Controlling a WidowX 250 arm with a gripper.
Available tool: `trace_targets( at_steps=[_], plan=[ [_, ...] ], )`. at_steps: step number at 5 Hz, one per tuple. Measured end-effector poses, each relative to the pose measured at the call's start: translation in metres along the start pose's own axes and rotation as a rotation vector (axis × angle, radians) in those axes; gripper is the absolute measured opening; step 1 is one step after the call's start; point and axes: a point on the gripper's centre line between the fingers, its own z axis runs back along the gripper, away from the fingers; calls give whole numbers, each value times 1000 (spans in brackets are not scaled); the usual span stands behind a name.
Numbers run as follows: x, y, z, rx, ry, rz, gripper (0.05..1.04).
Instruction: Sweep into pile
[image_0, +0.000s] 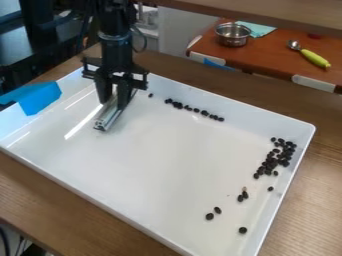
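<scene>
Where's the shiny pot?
The pot is at the upper right of the camera view, on the reddish table, next to the cloth and left of the green handle.

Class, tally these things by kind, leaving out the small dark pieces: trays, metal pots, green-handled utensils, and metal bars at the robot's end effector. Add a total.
White tray: 1
Metal pot: 1
Green-handled utensil: 1
Metal bar: 1
Total: 4
</scene>
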Motion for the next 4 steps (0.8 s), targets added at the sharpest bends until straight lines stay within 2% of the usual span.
trace_targets(
  at_steps=[1, 2, 4],
  plan=[
    [4, -10, -6, 18, 26, -1, 363],
    [3, -22, -6, 12, 37, -9, 363],
    [-14, -76, -3, -36, 64, -92, 363]
  ],
)
